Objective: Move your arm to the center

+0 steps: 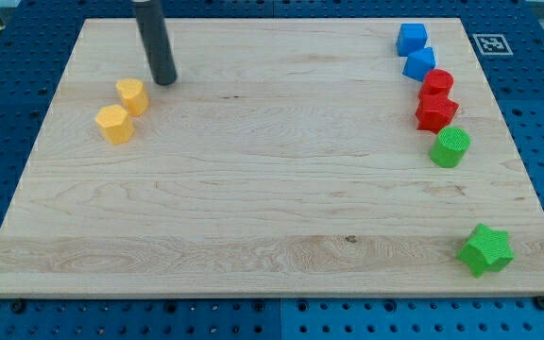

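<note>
My tip (164, 79) rests on the wooden board (253, 189) near its upper left, with the dark rod rising out of the view's top. Just left and below the tip lie two yellow blocks: a small yellow block (132, 96) and a yellow hexagonal block (114, 124). The tip stands a little apart from the nearer yellow block. The tip is far to the view's left and top of the board's middle.
Along the view's right side lie a blue cube, a blue triangular block, a red cylinder (436, 83), a red star-like block (435, 110), a green cylinder (450, 147) and a green star (485, 249). A marker tag (490, 43) sits off the board's top right corner.
</note>
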Action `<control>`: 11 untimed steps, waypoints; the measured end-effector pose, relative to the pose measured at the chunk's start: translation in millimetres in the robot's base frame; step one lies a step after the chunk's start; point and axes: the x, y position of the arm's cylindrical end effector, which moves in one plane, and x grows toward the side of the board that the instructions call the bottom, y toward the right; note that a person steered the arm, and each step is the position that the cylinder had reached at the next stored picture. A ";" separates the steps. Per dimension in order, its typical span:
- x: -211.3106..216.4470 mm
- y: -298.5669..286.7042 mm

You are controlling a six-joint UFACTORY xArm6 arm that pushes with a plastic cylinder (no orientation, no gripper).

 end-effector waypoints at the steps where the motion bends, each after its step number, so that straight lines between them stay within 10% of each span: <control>1: 11.5 -24.3; 4: -1.2 43.9; 11: 181.1 259.9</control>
